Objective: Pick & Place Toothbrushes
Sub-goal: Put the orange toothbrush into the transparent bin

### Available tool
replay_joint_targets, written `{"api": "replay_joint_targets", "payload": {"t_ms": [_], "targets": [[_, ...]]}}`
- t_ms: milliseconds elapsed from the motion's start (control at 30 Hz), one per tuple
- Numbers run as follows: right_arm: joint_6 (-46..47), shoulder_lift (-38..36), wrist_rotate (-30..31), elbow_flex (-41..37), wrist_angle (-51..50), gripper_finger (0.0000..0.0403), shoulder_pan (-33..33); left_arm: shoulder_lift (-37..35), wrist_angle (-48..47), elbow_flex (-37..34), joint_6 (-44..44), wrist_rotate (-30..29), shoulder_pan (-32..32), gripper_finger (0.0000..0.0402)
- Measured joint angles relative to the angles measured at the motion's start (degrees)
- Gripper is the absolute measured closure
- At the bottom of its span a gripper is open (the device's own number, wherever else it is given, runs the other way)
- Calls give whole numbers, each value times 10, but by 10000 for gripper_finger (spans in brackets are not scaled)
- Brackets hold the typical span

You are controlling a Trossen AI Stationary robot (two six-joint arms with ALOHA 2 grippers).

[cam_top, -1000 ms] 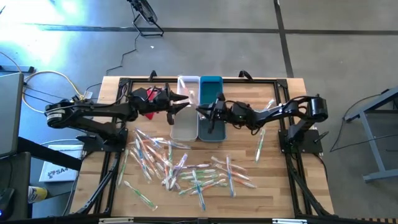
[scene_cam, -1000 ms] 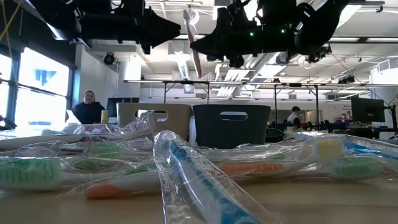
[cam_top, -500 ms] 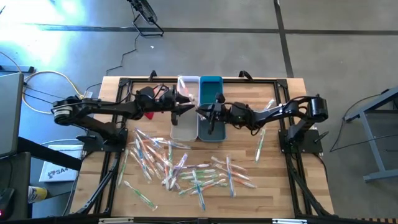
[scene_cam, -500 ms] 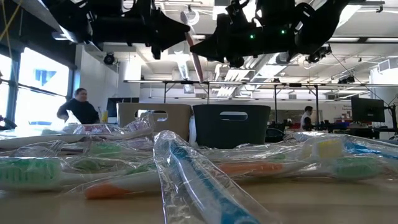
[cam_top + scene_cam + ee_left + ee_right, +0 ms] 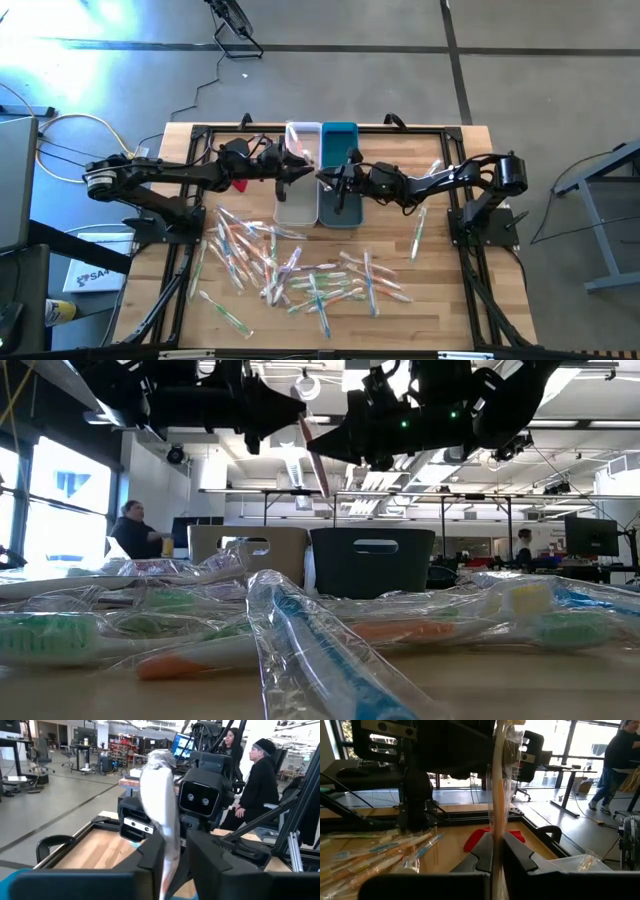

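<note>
From above, the left tool (image 5: 300, 170) and right tool (image 5: 322, 178) meet over the white bin (image 5: 297, 185). Both wrist views show one wrapped toothbrush, with the right tool clamped on it and the left still closing around it; more toothbrushes (image 5: 300, 275) litter the near tabletop (image 5: 440, 300).

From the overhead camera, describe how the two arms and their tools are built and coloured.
Both arms are dark, nearly black, made of slim jointed links on bulkier round bases at the table's side edges. The left tool and right tool each end in two dark, blocky fingers. Small green lights glow on the right arm's wrist housing in the low view. A pale cable loops near the left arm's base.
</note>
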Motion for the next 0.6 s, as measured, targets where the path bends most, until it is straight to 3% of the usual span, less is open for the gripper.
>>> {"api": "replay_joint_targets", "payload": {"t_ms": [200,300,600], "targets": [[-1,0,-1,0,0,391,0,0,0,0,0,0,0,386],[-1,0,-2,0,-4,381,0,0,-3,0,1,0,0,392],[-3,0,4,0,-18,289,6,0,-13,0,21,16,29,396]]}}
